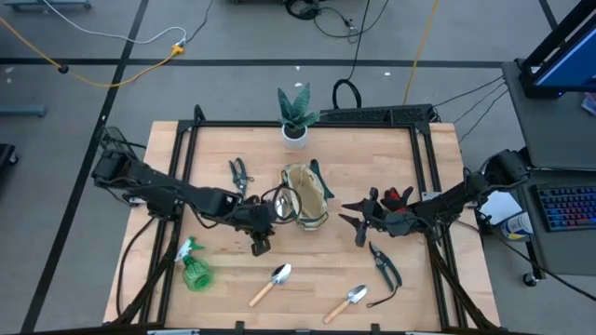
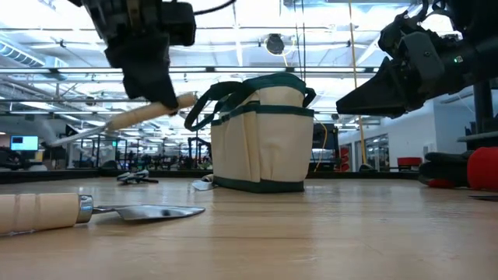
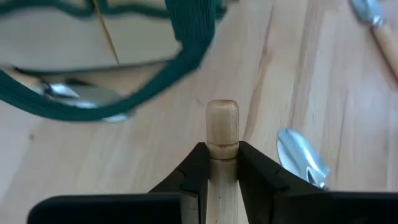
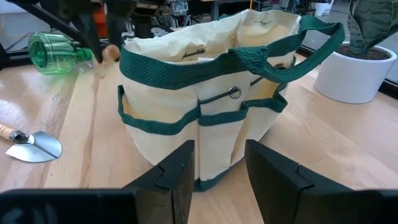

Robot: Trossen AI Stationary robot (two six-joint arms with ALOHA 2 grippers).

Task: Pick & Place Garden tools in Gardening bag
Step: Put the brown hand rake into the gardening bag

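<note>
A wooden table [image 1: 307, 279] stands on grey floor [image 1: 233, 84] crossed by dark lines and a yellow cable [image 1: 121, 70]. A keyboard [image 1: 568, 207] sits to one side. Behind the table: bright ceiling lights [image 2: 257, 12], overhead beams, large hall

Potted plant [image 1: 296, 113], wood table [image 1: 223, 288]

Bright, even overhead light; ceiling glare in low view, left wrist view blurred.

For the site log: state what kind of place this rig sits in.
Probably a large open lab or workshop: a wooden workbench on grey concrete floor, trailing floor cables, a keyboard desk beside it, and long ceiling light rows behind.
</note>
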